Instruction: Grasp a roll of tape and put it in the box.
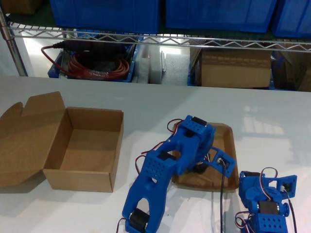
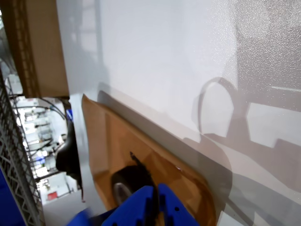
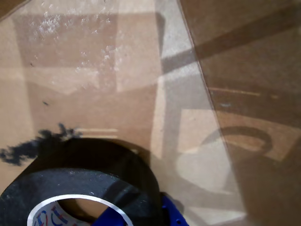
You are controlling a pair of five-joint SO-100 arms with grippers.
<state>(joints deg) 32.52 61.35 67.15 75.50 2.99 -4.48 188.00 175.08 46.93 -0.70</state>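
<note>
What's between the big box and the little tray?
In the exterior view, only bare white table lies between the box and the tray. A blue arm reaches above that gap.

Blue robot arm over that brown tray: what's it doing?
One blue robot arm is reaching down into the shallow brown cardboard tray, right at the black ring-shaped roll of tape lying there. I can't tell if it has grabbed the roll yet. The deep brown cardboard box waits open and empty at the exterior view's left. The other blue arm sits folded.
</note>
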